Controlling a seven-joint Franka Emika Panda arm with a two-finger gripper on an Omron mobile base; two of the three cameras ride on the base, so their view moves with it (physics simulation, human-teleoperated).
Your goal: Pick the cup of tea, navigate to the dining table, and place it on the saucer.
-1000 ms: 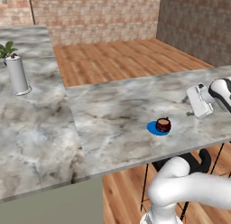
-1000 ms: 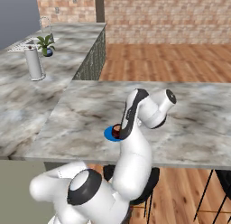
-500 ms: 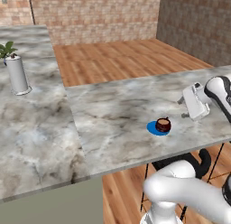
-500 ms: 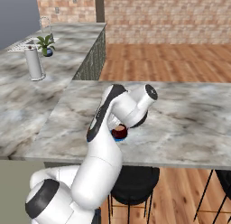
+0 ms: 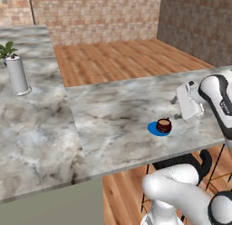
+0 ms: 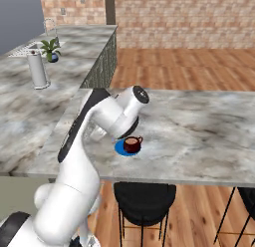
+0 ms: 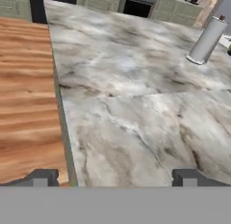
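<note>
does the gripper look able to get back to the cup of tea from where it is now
Probably yes. The gripper is open and hangs just beside the cup of tea, which sits on the saucer. Nothing stands between them on the dining table.

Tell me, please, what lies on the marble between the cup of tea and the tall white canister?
Nothing: in the left base view, only bare marble runs from the cup of tea, on its saucer, to the canister.

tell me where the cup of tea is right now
The cup of tea sits on the blue saucer on the dining table, near its front edge, just left of the open hand in the left base view.
</note>
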